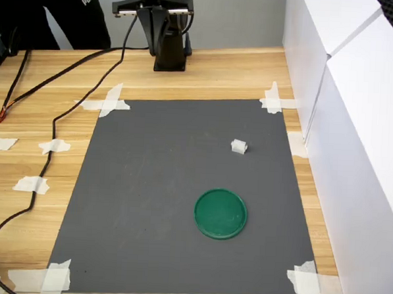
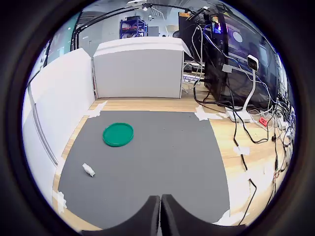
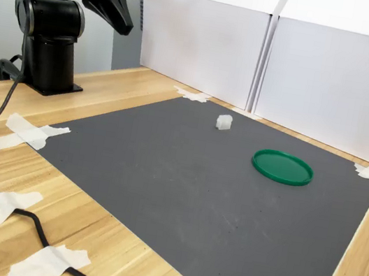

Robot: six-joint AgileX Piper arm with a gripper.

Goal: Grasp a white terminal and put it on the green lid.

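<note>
**Wooden worktop, grey mat, one small terminal lying free**

Wood-grain worktop (image 1: 207, 72) carries everything, with white panels (image 3: 336, 78) standing along two of its edges. A dark grey mat (image 1: 160, 204) is taped down at its corners with white tape (image 1: 108, 101) and covers most of the surface. The black arm (image 3: 49, 37) stands on its base near one edge of the worktop, off the mat, with a black cable (image 1: 45, 145) trailing across the wood beside it. Its fingers (image 2: 160, 216) are pressed together with only a thin seam between them, holding nothing, raised above the mat's near edge by the base in the wrist view.

Next in size, the green lid (image 1: 220, 213) lies flat on the mat, toward the edge far from the arm's base and nearer the side panel. The white terminal (image 1: 239, 146) sits on the mat too, apart from the lid, between it and the base edge, close to the same side panel.
</note>
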